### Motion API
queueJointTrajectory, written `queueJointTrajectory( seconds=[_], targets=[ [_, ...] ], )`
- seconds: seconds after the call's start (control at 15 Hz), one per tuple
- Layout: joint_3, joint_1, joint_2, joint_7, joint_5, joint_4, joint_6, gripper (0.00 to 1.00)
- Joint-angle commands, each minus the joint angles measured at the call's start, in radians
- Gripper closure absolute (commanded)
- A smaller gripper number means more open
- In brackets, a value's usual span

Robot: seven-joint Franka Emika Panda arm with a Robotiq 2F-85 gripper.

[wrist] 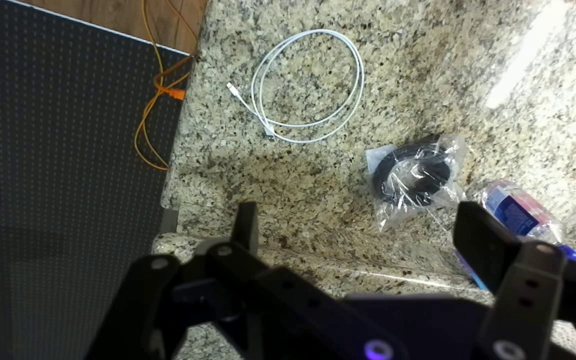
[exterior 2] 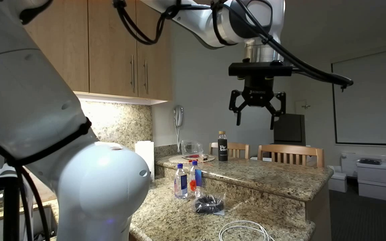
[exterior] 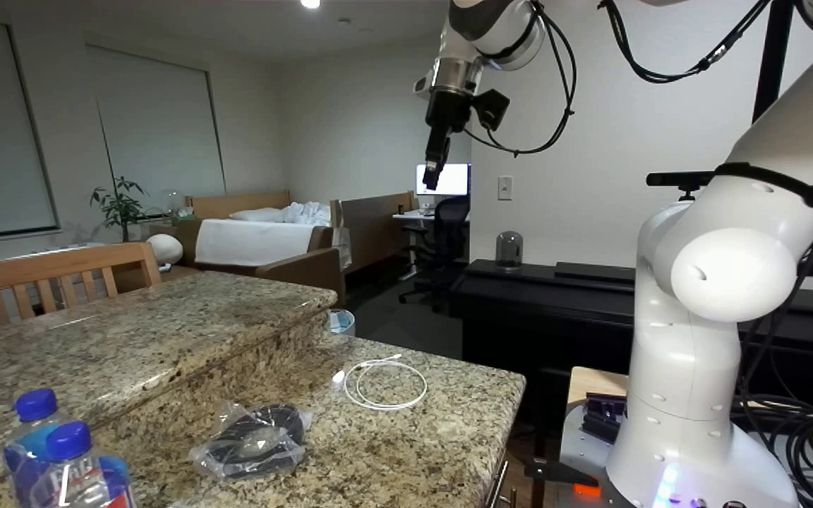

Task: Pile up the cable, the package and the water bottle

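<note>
A white coiled cable (exterior: 383, 408) lies flat on the granite counter; it also shows in an exterior view (exterior 2: 241, 221) and the wrist view (wrist: 309, 142). A clear plastic package (exterior: 255, 441) with a black coil inside lies between cable and bottles, also seen in an exterior view (exterior 2: 209, 205) and the wrist view (wrist: 413, 172). Two water bottles with blue caps, one (exterior 2: 181, 184) and another (exterior 2: 195, 177), stand upright beside the package. In the wrist view one bottle (wrist: 515, 212) is partly hidden by a finger. My gripper (exterior 2: 255, 126) is open and empty, high above the counter.
A raised granite ledge (exterior 2: 266, 174) runs behind the package and bottles. On it stand a black cork-topped bottle (exterior 2: 222, 147) and a round mat (exterior 2: 176, 160) with small items. A paper towel roll (exterior 2: 145, 155) and wooden chairs (exterior: 61, 271) are nearby.
</note>
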Motion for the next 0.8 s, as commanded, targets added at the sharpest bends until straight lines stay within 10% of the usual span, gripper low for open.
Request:
queueJointTrajectory(
  seconds=[0.0,0.73],
  targets=[
    [0.041,-0.001,0.009,-0.009,0.063,-0.025,0.038,0.00],
    [0.221,0.092,0.044,0.014,0.082,-0.198,0.239,0.00]
  ],
)
